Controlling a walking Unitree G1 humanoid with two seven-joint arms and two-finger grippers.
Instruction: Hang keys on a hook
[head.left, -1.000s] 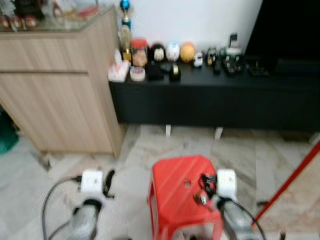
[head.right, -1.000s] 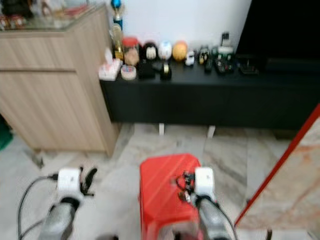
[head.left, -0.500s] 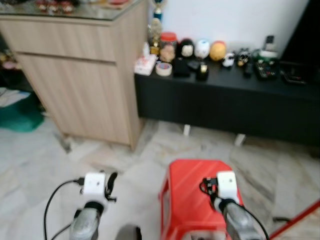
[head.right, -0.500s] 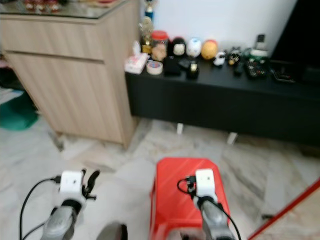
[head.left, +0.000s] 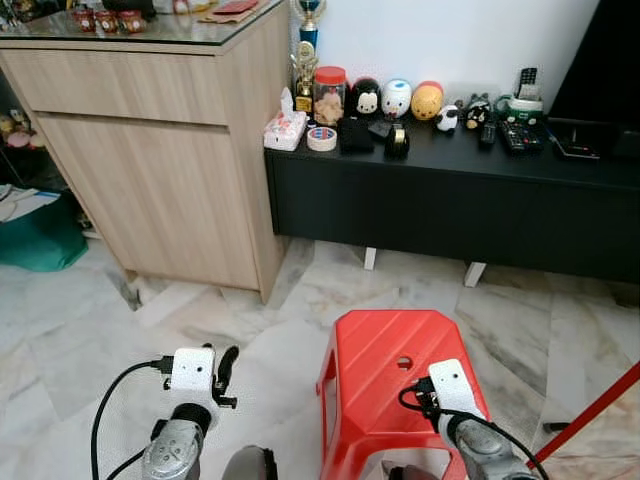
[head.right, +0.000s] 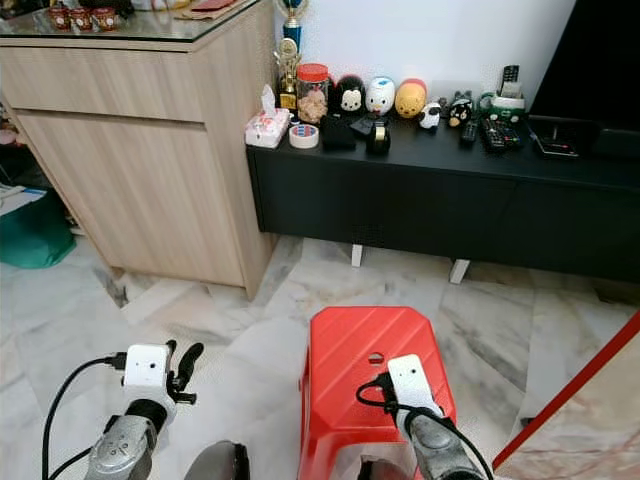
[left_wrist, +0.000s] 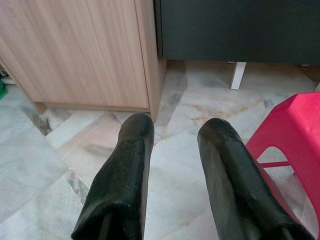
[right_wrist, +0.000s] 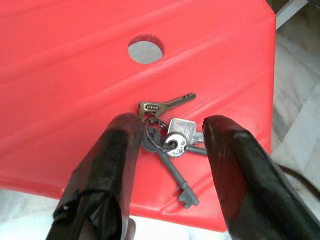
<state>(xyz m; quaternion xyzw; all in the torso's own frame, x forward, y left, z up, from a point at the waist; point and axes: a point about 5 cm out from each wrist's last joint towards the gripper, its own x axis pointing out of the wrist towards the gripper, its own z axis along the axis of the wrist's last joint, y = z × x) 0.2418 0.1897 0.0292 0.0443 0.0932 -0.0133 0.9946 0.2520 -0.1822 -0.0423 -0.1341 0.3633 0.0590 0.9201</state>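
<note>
Right wrist view puts my right tool (right_wrist: 167, 150) wide open around the keys (right_wrist: 169, 142) lying on the red stool (right_wrist: 75, 75), sharper now my head has steadied (nothing gripped, grasp comes next).

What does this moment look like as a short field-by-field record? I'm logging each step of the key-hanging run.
keys: bunch lying on the red stool, near its front edge
right gripper: open, fingers either side of the keys, not closed on them
left gripper: open, holding nothing, over the marble floor
surroundings: wooden cabinet and black console ahead
hook: not made out
</note>
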